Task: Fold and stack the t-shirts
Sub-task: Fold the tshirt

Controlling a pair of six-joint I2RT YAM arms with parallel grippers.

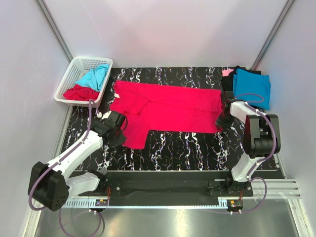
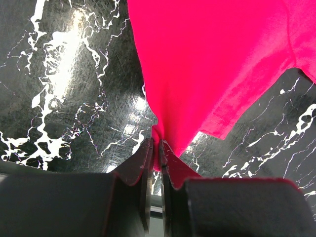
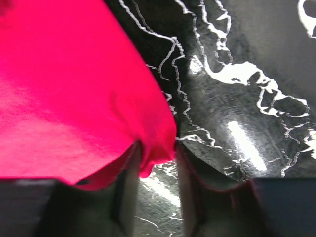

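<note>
A crimson red t-shirt [image 1: 168, 106] lies spread across the black marbled table [image 1: 187, 148], one part reaching down toward the front left. My left gripper [image 1: 120, 129] is at that part's left edge. In the left wrist view it [image 2: 159, 145] is shut on a pinched fold of the red shirt [image 2: 217, 64]. My right gripper [image 1: 220, 121] is at the shirt's right front corner. In the right wrist view it [image 3: 155, 158] is open, with the corner of the red shirt [image 3: 64, 98] hanging between its jaws.
A white lattice basket [image 1: 74, 69] at the back left holds a turquoise shirt [image 1: 95, 76] and a red one [image 1: 79, 92]. At the back right lies a pile with a turquoise shirt [image 1: 252, 86] on top, black cloth [image 1: 228, 81] and pink cloth [image 1: 227, 72] beside it.
</note>
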